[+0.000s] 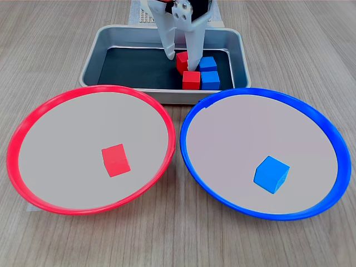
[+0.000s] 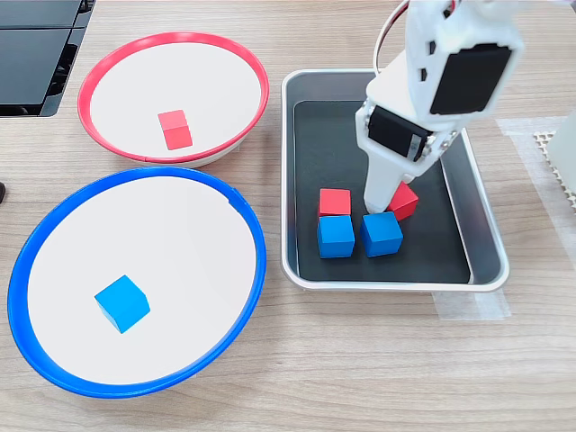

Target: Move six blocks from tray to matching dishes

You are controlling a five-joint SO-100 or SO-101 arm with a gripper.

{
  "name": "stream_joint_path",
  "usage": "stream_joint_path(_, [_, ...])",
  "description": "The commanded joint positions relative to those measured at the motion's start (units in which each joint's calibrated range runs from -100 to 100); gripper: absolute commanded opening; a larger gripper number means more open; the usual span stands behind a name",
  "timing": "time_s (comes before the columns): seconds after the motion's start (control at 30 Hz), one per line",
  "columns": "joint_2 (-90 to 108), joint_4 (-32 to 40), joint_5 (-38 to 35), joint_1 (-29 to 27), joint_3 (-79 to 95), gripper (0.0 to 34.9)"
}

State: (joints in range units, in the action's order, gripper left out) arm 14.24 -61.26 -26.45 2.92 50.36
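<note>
Red block in the tray, tilted, straddled by the gripper: white fingers spread to either side of it in the first exterior view, pinch not yet evident; three blocks lie nearer the dishes

White plastic arm, 3D-printed look, blocky segments with rounded edges. Black servo motor bodies set into the white shells: one large black rectangular face near the top of the arm in the second exterior view, a second black one lower down just above the tray. Thin red and white wires run off the upper end of the arm. Gripper has two long white fingers tapering downward; small dark screw holes show on the white bracket above the fingers in the first exterior view, with a bit of orange-red beside black parts
</note>
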Motion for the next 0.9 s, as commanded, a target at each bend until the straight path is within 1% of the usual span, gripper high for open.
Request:
stream_joint_path(0.0, [0.4,1.0,-0.3,1.1,0.8,11.7])
stream_joint_path(0.03, [0.5,0.9,-0.3,1.3,0.8,10.4])
stream_joint_path(0.1, [0.5,0.6,-0.4,1.3,0.8,10.0])
stream_joint_path(0.13, [0.6,0.6,-0.5,1.2,0.8,7.1])
stream_joint_path(0.17, [0.6,0.6,-0.5,1.1,0.5,2.1])
stream_joint_path(0.23, [0.6,-0.7,-0.9,0.4,-0.8,0.8])
stream_joint_path(0.3, [0.6,-3.6,-1.3,-0.7,-4.3,0.4])
stream_joint_path(0.4, [-0.5,-9.4,0.3,-4.3,-18.7,0.3])
stream_joint_path(0.43, [-1.4,-9.9,1.4,-5.6,-24.1,0.3])
stream_joint_path(0.53, [-8.3,-7.0,5.0,-10.0,-39.6,0.3])
stream_joint_path(0.63, [-18.5,-4.6,8.0,-12.6,-53.0,0.3])
stream_joint_path(0.7, [-25.2,-3.2,8.5,-13.4,-59.1,0.3])
stream_joint_path(0.73, [-28.1,-2.3,8.5,-13.5,-61.3,0.5])
stream_joint_path(0.77, [-30.1,-1.4,8.3,-13.7,-62.2,2.0])
stream_joint_path(0.8, [-31.3,0.3,7.8,-13.7,-62.0,7.3])
stream_joint_path(0.87, [-32.0,2.6,6.5,-13.7,-60.1,14.3])
